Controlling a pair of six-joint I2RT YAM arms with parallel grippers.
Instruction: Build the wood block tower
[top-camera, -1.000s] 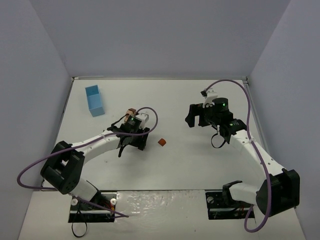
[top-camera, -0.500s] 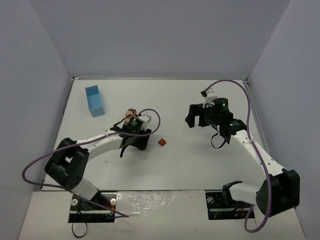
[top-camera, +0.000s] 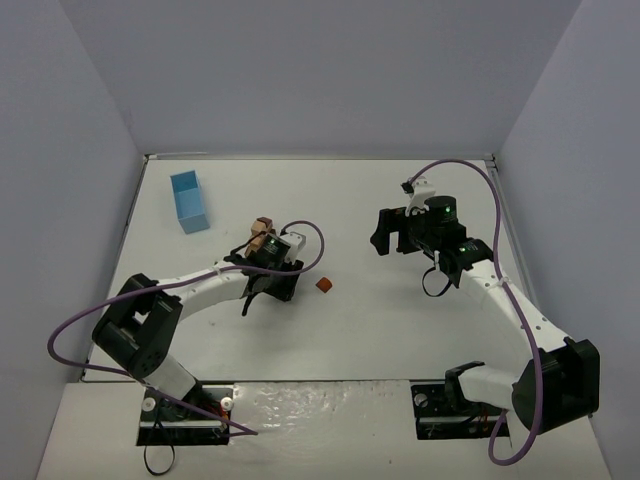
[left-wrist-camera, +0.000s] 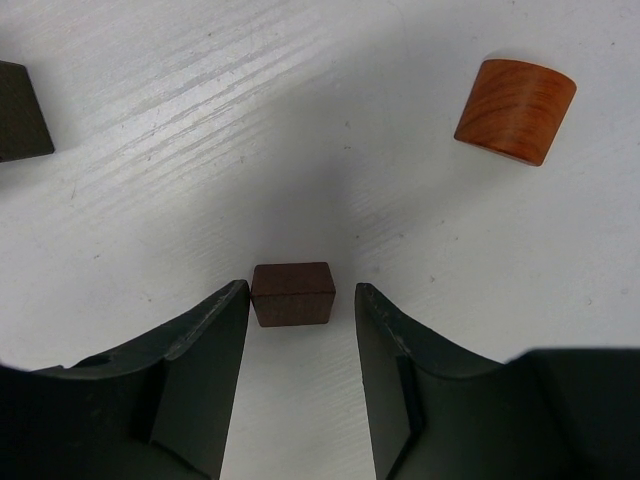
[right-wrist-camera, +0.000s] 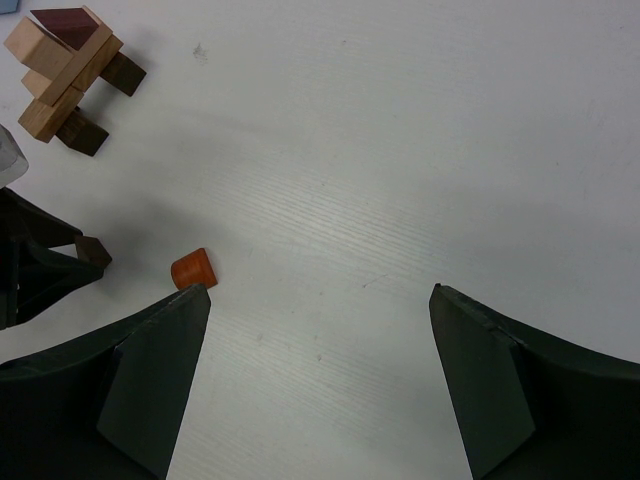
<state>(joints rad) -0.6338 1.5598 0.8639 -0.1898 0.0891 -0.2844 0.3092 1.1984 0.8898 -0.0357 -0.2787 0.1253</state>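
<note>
A small dark brown wood block (left-wrist-camera: 293, 294) lies on the white table between the fingers of my left gripper (left-wrist-camera: 300, 292). The left finger (left-wrist-camera: 215, 330) is almost against it and a narrow gap remains on the right, so the gripper is open around the block. A reddish-orange block (left-wrist-camera: 516, 110) lies loose further off, also seen as the orange block (top-camera: 324, 285). The tower (right-wrist-camera: 65, 75), crossed tan bars on dark brown pieces with a reddish piece on top, stands just beyond the left gripper (top-camera: 268, 288). My right gripper (right-wrist-camera: 320, 292) hangs wide open over bare table, holding nothing.
A light blue box (top-camera: 188, 214) stands at the back left. The edge of a dark piece (left-wrist-camera: 20, 110) shows at the left of the left wrist view. The right gripper (top-camera: 383, 232) hovers at mid right, away from the blocks.
The left gripper's jaws have narrowed around the dark brown block. The right arm, the tower and the orange block have not moved.
</note>
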